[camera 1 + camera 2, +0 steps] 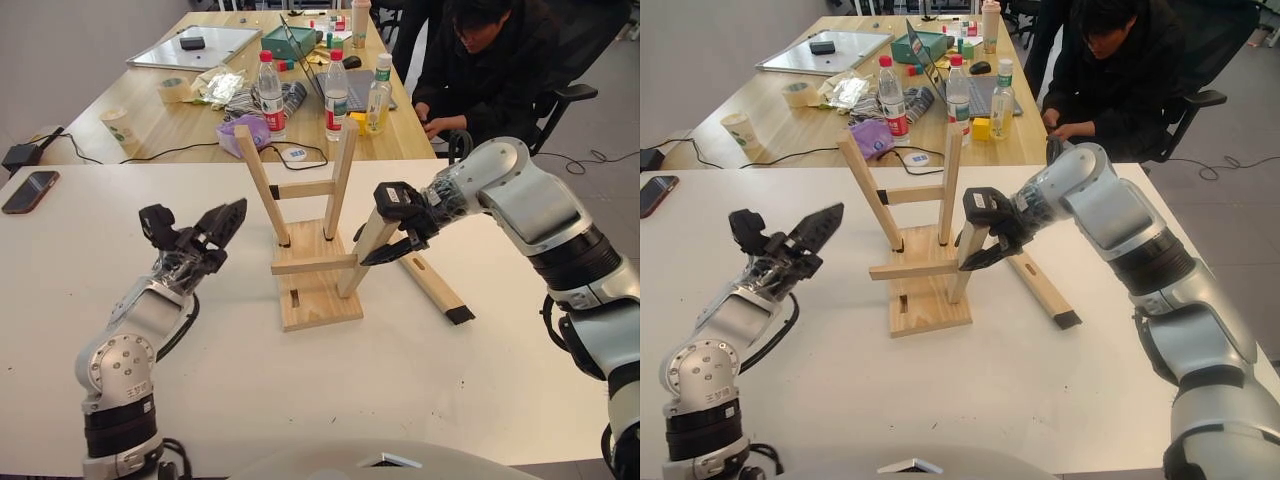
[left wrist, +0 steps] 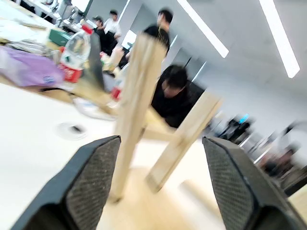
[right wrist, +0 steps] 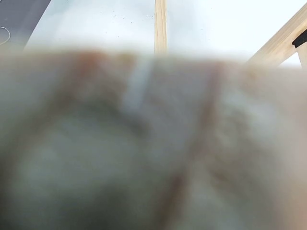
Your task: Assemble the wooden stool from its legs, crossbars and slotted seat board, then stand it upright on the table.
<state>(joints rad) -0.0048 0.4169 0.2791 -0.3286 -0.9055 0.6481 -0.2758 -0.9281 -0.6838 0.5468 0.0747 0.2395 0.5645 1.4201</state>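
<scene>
While the right gripper (image 1: pixel 392 228) clamps a third leg (image 1: pixel 358 265) at the seat board (image 1: pixel 320 305), left gripper (image 1: pixel 192 225) spread wide beside it, that leg probably needs slotting next.

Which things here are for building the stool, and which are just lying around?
For the stool:
seat board
standing leg frame
tilted leg
loose leg, lying flat

Just lying around:
phone
tape roll
paper cup

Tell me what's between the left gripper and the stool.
Just bare table, as the left eye view shows. The left gripper sits apart from the stool, jaws open toward it.
</scene>
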